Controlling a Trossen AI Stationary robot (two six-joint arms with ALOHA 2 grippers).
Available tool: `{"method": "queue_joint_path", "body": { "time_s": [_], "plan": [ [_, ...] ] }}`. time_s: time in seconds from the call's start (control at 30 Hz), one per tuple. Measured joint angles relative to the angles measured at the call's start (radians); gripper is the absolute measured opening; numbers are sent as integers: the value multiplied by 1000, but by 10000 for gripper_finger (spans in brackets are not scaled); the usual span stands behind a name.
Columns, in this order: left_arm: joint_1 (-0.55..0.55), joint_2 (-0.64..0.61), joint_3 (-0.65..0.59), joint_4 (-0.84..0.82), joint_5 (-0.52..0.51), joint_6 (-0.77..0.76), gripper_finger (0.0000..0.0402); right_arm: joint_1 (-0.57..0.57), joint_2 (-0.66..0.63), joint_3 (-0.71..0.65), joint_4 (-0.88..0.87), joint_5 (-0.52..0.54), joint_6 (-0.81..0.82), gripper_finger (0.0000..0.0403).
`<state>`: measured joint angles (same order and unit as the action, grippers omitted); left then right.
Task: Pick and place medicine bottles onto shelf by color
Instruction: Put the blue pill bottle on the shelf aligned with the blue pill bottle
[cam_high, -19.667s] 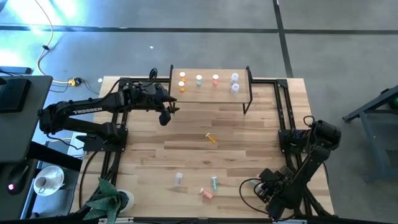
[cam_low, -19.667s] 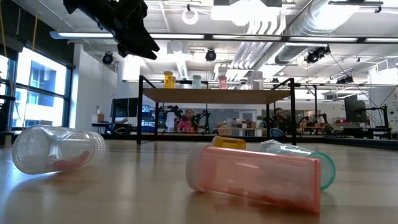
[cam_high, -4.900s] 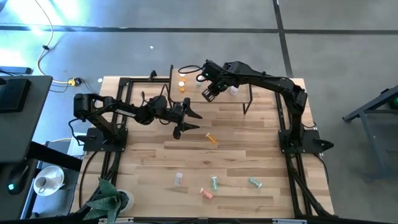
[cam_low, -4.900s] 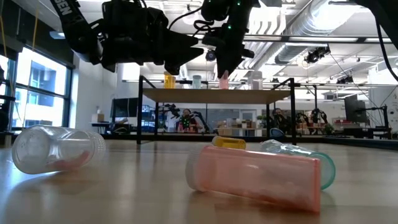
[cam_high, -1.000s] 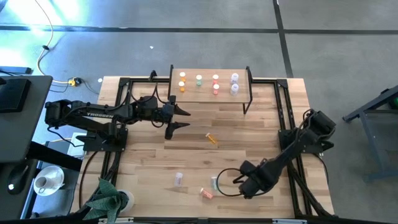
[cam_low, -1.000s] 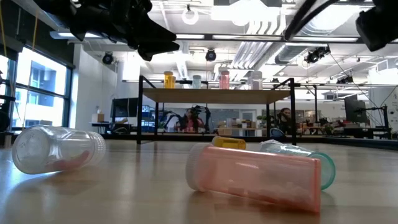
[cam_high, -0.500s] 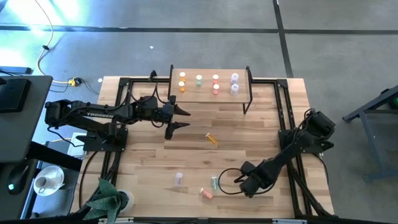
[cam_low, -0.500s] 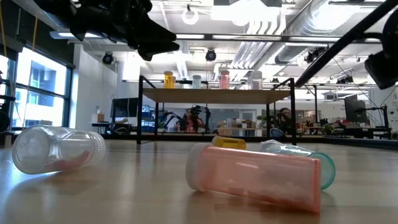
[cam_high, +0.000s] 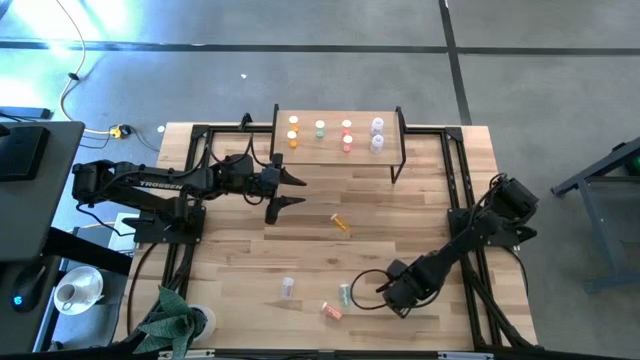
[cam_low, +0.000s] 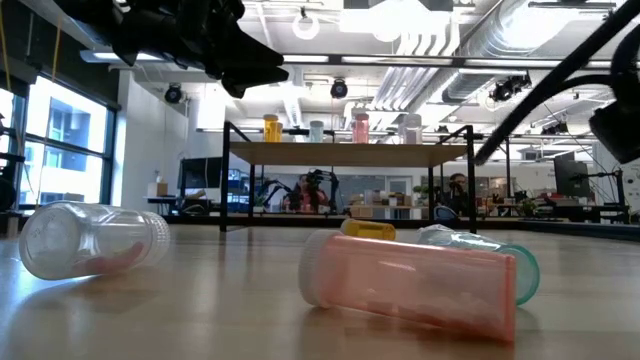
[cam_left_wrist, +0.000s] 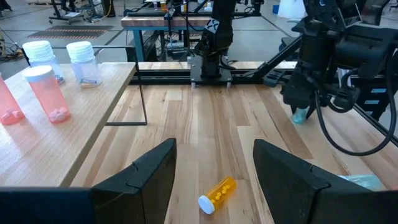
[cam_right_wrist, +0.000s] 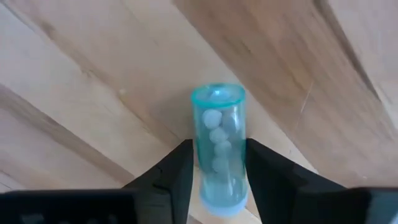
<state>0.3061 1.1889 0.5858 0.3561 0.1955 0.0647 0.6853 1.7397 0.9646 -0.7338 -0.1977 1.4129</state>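
Observation:
The shelf (cam_high: 335, 150) stands at the table's far side with several orange, green, pink and clear bottles upright on it. An orange bottle (cam_high: 340, 222) lies on its side mid-table. A clear one (cam_high: 288, 288), a pink one (cam_high: 332, 311) and a green one (cam_high: 345, 294) lie near the front edge. My right gripper (cam_high: 398, 292) is down at the near right, shut on another green bottle (cam_right_wrist: 217, 143) that the gripper hides in the high view. My left gripper (cam_high: 287, 190) hangs open in the air, in front of the shelf's left end. My right gripper pinches the green bottle by its two long sides (cam_right_wrist: 200, 168) between its two fingers, on the half toward one end. The fingers (cam_right_wrist: 177, 174) come from above, pointing down, and lie across the bottle. The bottle lies on its side on the tabletop.
Black frame rails (cam_high: 455, 190) run along the table's left and right sides. A green potted plant stands at the near left corner. Bare wood (cam_high: 400, 215) spreads between the shelf and the lying bottles.
My right gripper has sunk toward the table at the near right and tipped more steeply downward, over the green bottle. The left arm has moved sideways, and the other lying bottles have kept still.

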Motion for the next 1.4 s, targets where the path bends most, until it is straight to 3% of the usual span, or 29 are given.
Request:
{"method": "queue_joint_path", "body": {
  "time_s": [0.33, 0.53, 0.8, 1.0, 1.17, 1.4],
  "plan": [
    [0, 0, 0, 0, 2, -6, 202, -14, 0, 2, 9, -7, -86, 73],
    [0, 0, 0, 0, 2, -9, 202, -61, 0, 3, 53, 21, -183, 70],
    [0, 0, 0, -2, 14, -83, 202, -167, 1, 3, 241, 64, -405, 71],
    [0, 0, 0, -30, 100, -120, 202, -246, 2, 83, 312, 97, -656, 71],
    [-1, 0, 0, -47, 135, -144, 202, -282, 2, 220, 276, 191, -932, 71],
    [0, 0, 0, -53, 134, -186, 202, -312, 2, 390, 95, 509, -1312, 71]
  ]
}}
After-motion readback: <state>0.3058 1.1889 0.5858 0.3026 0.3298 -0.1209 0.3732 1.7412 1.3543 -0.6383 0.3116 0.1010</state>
